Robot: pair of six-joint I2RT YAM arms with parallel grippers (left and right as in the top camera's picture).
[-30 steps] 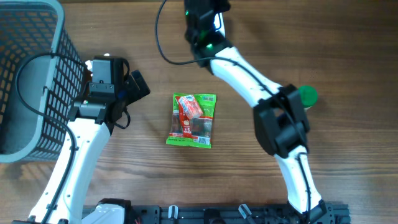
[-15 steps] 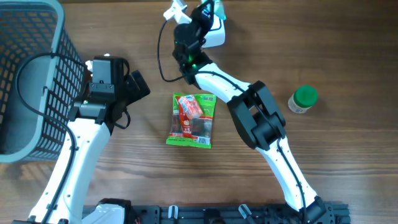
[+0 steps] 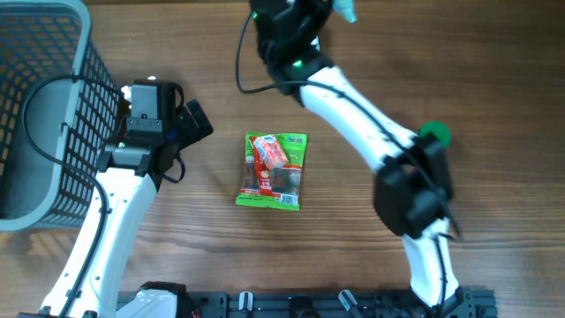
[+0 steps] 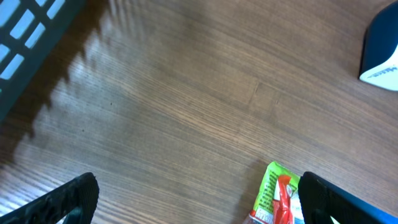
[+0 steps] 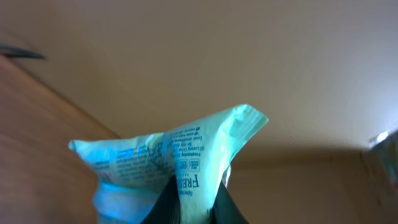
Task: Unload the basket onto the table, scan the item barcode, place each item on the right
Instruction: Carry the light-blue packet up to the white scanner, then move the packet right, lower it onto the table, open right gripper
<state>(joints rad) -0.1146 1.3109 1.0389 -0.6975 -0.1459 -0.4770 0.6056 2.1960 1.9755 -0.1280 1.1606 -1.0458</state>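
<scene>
Jaws of the right gripper (image 5: 198,204) stay clenched on the pale blue packet (image 5: 168,155), now lifted at the table's (image 3: 503,71) far edge, its arm (image 3: 353,102) swung right over the jar (image 3: 437,132). Left gripper (image 4: 199,199) hangs released beside the basket (image 3: 53,132).

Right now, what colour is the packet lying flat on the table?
The packet is green-edged with a red graphic across its front; the overhead view shows it best.

vs. 0.5 s ago | right arm (image 3: 353,95): elbow swings back to the right, away from beside green snack packet (image 3: 274,170) | green-lidded jar (image 3: 436,133): was fully bare, now partly under elbow | pale blue pouch (image 3: 345,11) in right gripper (image 5: 189,200): corner now shows at overhead's top edge
</scene>
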